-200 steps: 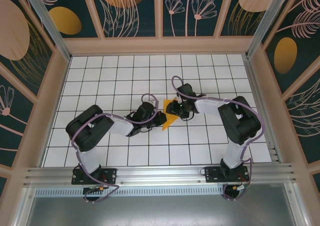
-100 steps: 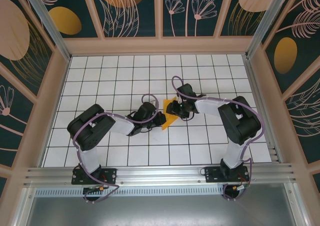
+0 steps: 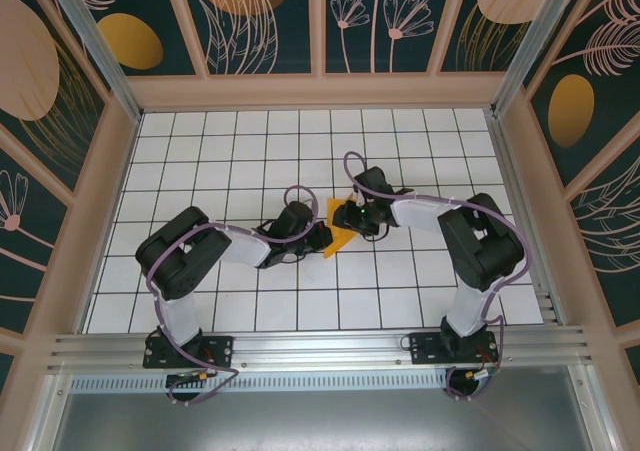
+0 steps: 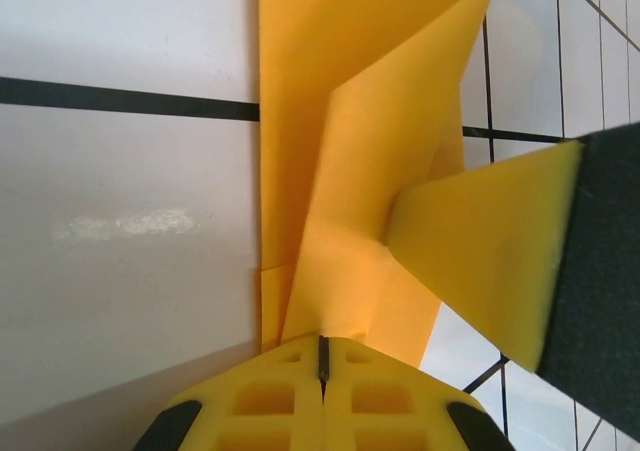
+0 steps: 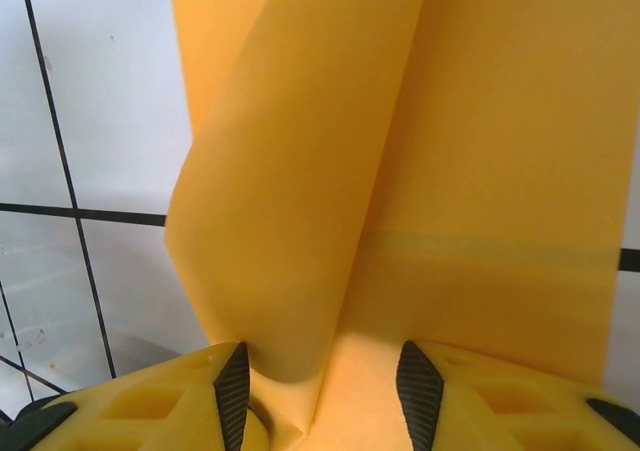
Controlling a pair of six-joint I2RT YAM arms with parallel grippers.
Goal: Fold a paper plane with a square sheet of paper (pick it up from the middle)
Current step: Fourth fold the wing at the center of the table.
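The square sheet of paper (image 3: 338, 239) is a creased, pointed orange-yellow shape lying mid-table between both grippers. My left gripper (image 3: 322, 237) reaches in from the left. In its wrist view, the left gripper (image 4: 322, 356) is shut on the near edge of the folded paper (image 4: 340, 171). One finger of the other gripper (image 4: 500, 261) presses on the sheet from the right. My right gripper (image 3: 352, 217) sits over the paper's upper part. In the right wrist view, the right gripper (image 5: 325, 391) is open, with a raised curl of paper (image 5: 290, 201) standing between its dark pads (image 5: 232, 391).
The floor is a white grid table (image 3: 240, 151) with wooden walls (image 3: 320, 91) on three sides and a metal rail (image 3: 320, 346) along the near edge. Both arm elbows (image 3: 175, 256) bulge outward on either side of the paper.
The left gripper has stayed in about the same spot. The right gripper and the sheet have hardly shifted.
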